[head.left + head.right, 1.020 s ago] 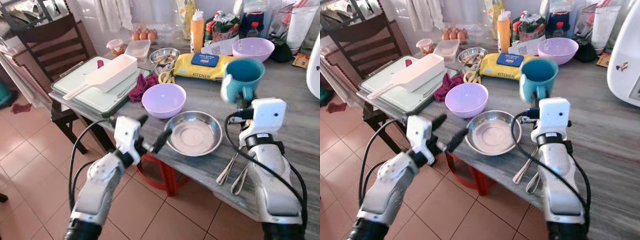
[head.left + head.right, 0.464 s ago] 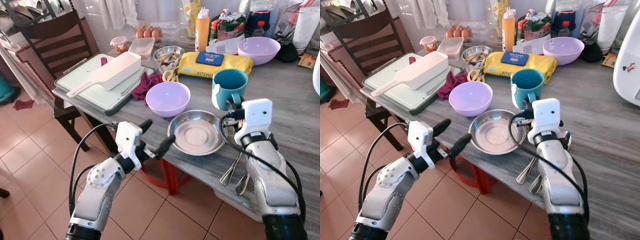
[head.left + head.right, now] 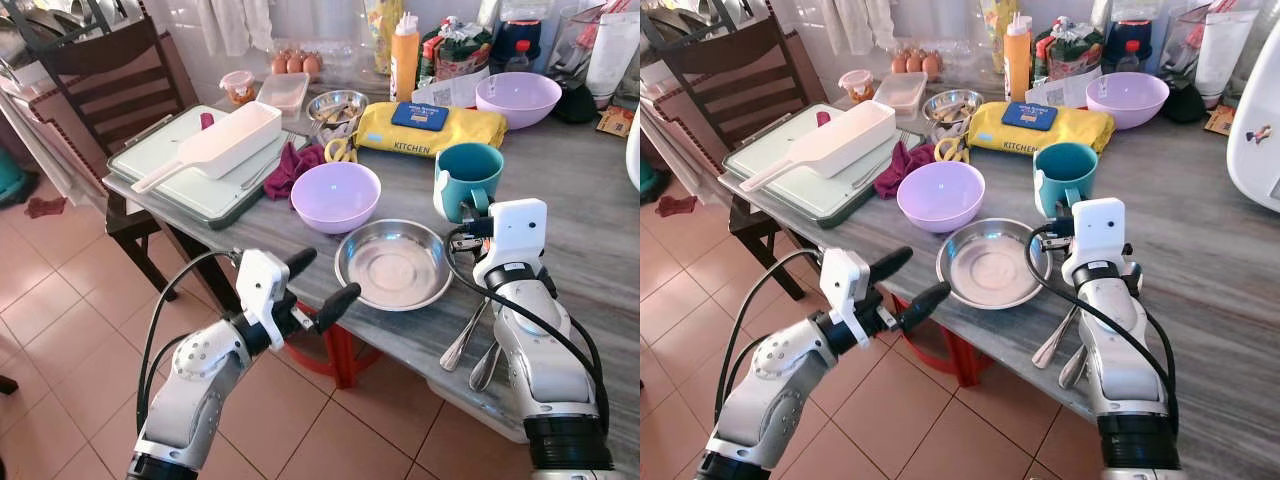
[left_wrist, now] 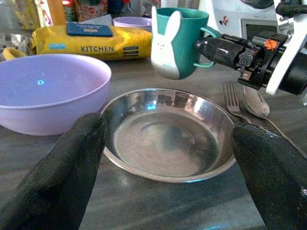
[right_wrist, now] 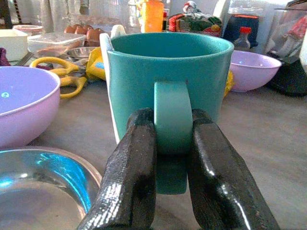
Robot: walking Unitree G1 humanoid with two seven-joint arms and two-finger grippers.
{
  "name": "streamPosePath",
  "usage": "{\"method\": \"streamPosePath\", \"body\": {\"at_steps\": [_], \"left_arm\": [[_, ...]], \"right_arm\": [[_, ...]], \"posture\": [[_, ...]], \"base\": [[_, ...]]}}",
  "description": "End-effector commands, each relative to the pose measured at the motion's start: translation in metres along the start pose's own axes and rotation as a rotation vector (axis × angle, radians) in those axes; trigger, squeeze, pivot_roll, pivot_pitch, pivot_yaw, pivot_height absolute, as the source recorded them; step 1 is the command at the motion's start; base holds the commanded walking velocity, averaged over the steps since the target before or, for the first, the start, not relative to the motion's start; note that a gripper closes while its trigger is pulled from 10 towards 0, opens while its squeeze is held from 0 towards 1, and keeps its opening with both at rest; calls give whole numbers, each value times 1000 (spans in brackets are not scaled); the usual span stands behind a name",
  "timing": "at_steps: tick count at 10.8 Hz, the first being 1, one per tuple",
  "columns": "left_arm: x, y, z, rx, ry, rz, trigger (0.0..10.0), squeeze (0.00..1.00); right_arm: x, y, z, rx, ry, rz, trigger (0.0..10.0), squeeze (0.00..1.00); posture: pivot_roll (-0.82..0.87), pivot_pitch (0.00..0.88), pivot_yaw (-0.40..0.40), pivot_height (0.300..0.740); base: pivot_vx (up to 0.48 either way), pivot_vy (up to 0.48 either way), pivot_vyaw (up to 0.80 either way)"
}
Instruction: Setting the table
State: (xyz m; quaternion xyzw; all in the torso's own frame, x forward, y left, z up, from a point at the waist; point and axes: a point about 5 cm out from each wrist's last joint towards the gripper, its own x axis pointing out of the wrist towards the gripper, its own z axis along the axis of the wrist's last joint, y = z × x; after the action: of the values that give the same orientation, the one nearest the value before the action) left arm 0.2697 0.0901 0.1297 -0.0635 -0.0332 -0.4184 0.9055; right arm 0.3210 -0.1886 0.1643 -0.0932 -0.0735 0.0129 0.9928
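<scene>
The left tool (image 3: pixel 318 280) hangs off the bench (image 3: pixel 590 180) edge, fingers spread wide and empty, aimed at the steel plate (image 3: pixel 394 264). Fork (image 3: pixel 464 333) and spoon (image 3: pixel 487 358) lie right of the plate, long axes running roughly toward the front edge. Beyond, the right tool (image 5: pixel 165 143) pinches the mug (image 3: pixel 467 178) handle; the mug is upright, handle toward the robot, still held in the air. Setting it down and releasing it remain.

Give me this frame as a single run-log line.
right hand: shut on teal mug handle, mug above table | left hand: open, off table edge facing steel plate | fork and spoon beside plate
</scene>
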Motion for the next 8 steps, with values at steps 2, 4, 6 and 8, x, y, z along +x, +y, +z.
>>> {"method": "streamPosePath", "body": {"at_steps": [2, 4, 6, 8], "left_arm": [[-4, 0, 2, 1, 4, -19, 10000, 0], [-4, 0, 2, 2, 9, -21, 10000, 0], [-4, -1, 1, 4, 11, -17, 10000, 0], [-4, 0, 1, 5, 11, -16, 10000, 0]], "right_arm": [[5, 3, 2, 58, -15, 10, 10000, 0], [7, 7, -1, 56, -12, 39, 10000, 0], [10, 11, -7, 81, 5, 65, 10000, 0], [12, 13, -9, 72, 13, 76, 10000, 0]], "posture": [[-93, 110, 147, 740], [-90, 111, 147, 740], [-85, 111, 147, 740], [-84, 108, 144, 740]], "base": [[0, 0, 0], [0, 0, 0], [0, 0, 0], [0, 0, 0]]}}
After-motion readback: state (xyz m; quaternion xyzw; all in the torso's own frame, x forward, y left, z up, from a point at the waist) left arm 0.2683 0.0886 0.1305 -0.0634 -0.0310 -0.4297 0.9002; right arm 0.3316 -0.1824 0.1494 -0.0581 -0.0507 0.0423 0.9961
